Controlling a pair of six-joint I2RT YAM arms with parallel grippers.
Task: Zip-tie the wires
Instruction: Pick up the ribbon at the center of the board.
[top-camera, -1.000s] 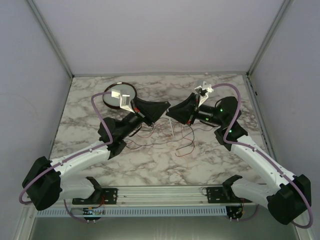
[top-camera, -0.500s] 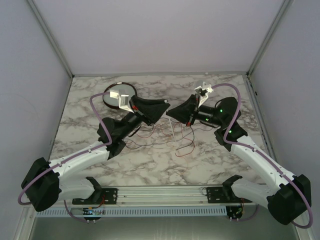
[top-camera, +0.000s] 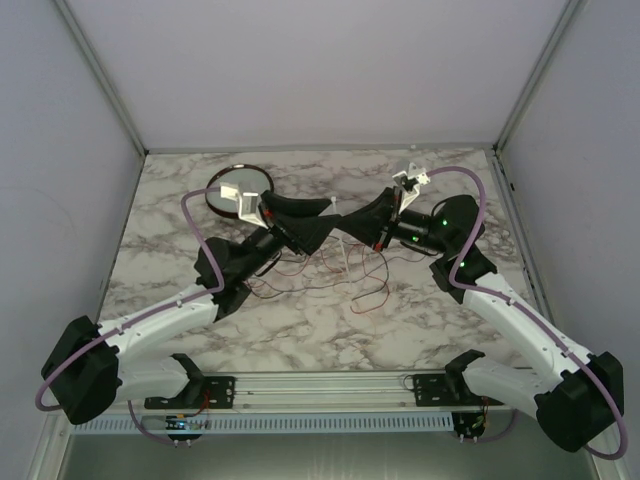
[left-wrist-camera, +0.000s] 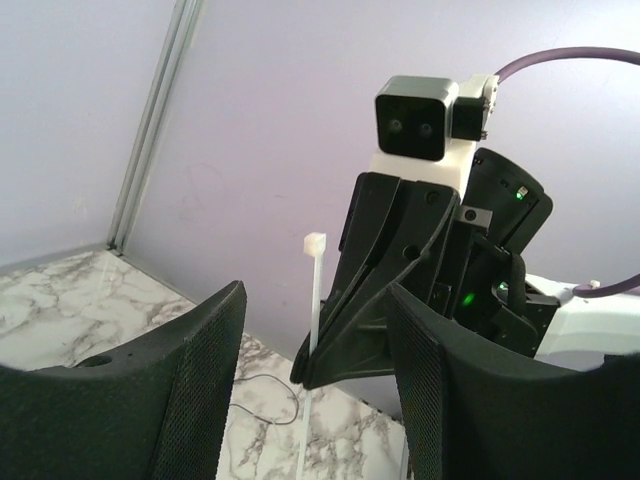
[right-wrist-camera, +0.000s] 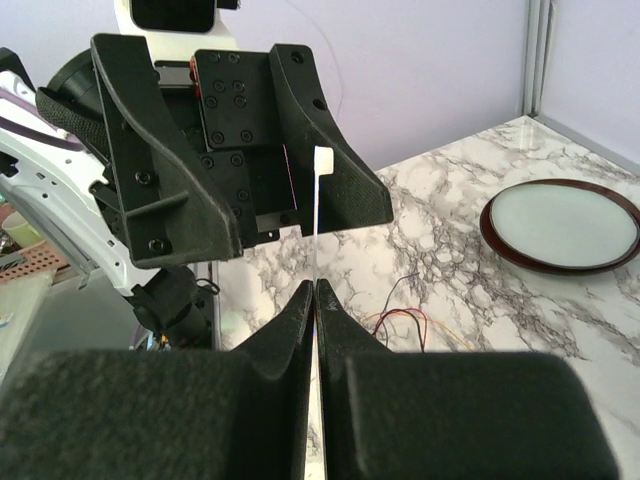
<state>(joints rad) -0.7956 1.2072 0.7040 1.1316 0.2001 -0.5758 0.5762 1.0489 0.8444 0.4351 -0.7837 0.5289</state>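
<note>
A white zip tie (right-wrist-camera: 318, 215) stands upright, and my right gripper (right-wrist-camera: 316, 290) is shut on its strap below the square head (left-wrist-camera: 314, 243). My left gripper (left-wrist-camera: 315, 400) is open, its two mesh-padded fingers (left-wrist-camera: 190, 385) standing either side of the strap and the right gripper's tips without touching them. From above, the two grippers meet tip to tip over mid-table, left gripper (top-camera: 322, 222) against right gripper (top-camera: 346, 226). The wires (top-camera: 325, 270), thin red and black strands, lie loose on the marble beneath them and show past the right jaws as wires (right-wrist-camera: 410, 320).
A round dark-rimmed dish (top-camera: 240, 188) sits at the back left of the marble table; the right wrist view has the dish (right-wrist-camera: 565, 225) on its right side. Lilac cables loop along both arms. Metal frame posts and walls close in the sides and the back.
My left gripper has opened from shut. My right gripper has closed on the zip tie strap and its tips now sit between the left fingers.
</note>
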